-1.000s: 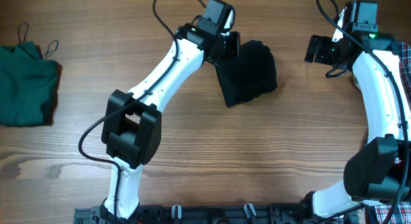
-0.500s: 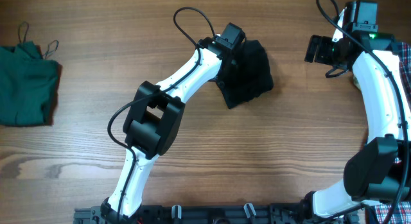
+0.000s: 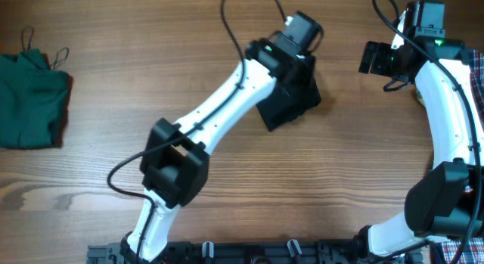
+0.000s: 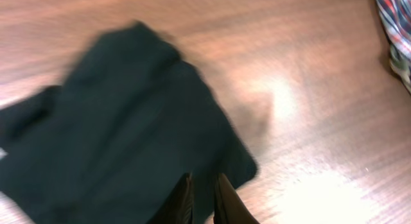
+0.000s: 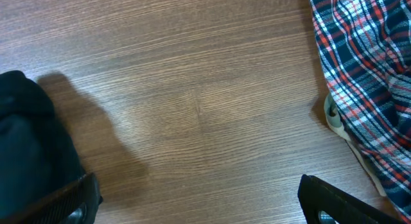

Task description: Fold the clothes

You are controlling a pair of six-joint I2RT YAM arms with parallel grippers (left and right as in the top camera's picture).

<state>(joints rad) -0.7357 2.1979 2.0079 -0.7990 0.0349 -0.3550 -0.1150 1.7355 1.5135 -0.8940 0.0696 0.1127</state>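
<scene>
The black shirt lies bunched on the wood right of centre, and shows as a dark spread in the blurred left wrist view. My left gripper hovers over its right part. Its fingers stand almost together with a thin dark slit between them, and the blur hides whether cloth is pinched. My right gripper stands wide open over bare wood, with the black shirt to its left and the plaid shirt to its right.
A dark green strappy top lies folded at the far left edge. The plaid shirt hangs off the right edge, also seen as the plaid shirt in the left wrist view. The arm bases line the near edge.
My left arm has swung rightward across the black shirt, from its left edge to its right part. The shirt now looks more compact. The right arm has stayed put.
</scene>
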